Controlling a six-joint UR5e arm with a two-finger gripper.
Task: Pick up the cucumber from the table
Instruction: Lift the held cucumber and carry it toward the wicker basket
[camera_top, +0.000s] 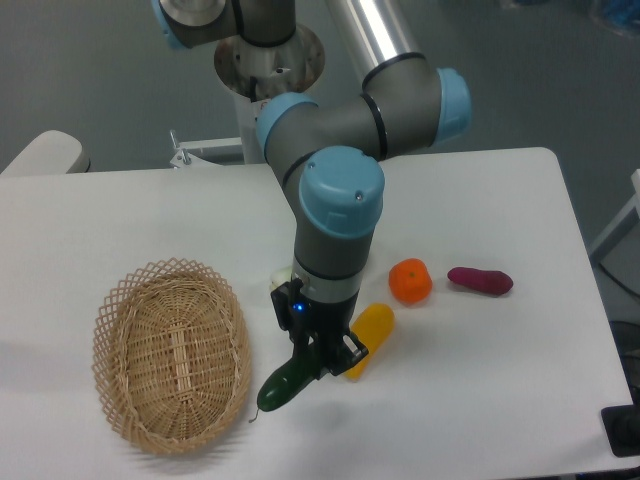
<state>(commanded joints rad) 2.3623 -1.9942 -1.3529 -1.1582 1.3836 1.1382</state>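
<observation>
- Where the worktop (120, 215) is read from the left, a woven basket (172, 352) is listed first, nothing seen inside it.
- Cucumber (283, 385): held tilted in the clenched pincer (318, 358), just right of the basket; it is clear of the worktop.
- Yellow pepper (369, 335), orange item (410, 281), purple item (480, 281): left lying.
- Step judged: lift under way; a steady grip is called for next.
</observation>
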